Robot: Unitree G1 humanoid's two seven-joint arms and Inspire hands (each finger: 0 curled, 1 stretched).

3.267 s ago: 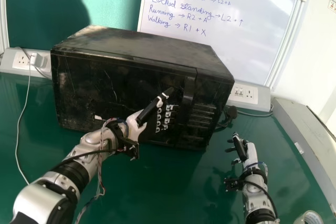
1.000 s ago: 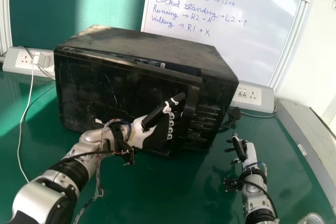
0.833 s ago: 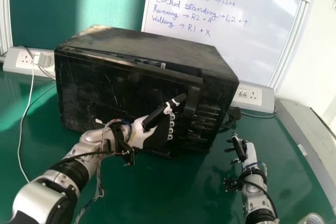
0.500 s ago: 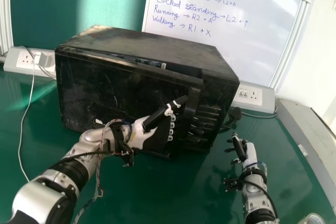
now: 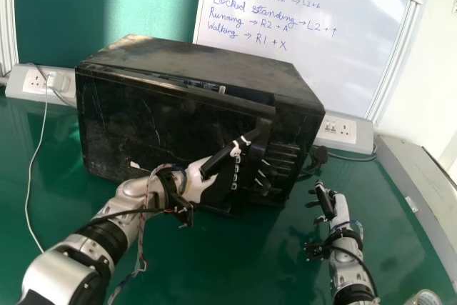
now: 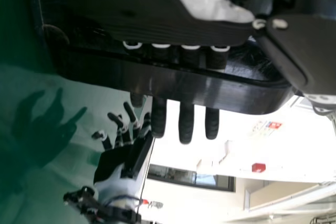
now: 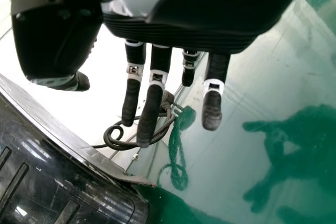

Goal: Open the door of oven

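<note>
Green table (image 5: 243, 269); behind it a green panel (image 5: 53, 23), brightly lit in part, and a whiteboard (image 5: 350, 55) with blue handwriting; sockets (image 5: 344, 128) along the back; white wall (image 5: 434, 69) at right; a wide, low window (image 6: 184, 177) in the left wrist view.

Green table (image 5: 214, 262); white cable (image 5: 28, 198) trailing across it at head view's left. Whiteboard (image 5: 321, 62) with blue handwriting behind, green panel (image 5: 64, 12) beside it. Socket strip (image 5: 18, 82) at left, another socket strip (image 5: 362, 133) at right. Tape roll (image 5: 426, 296) in near right corner.
</note>
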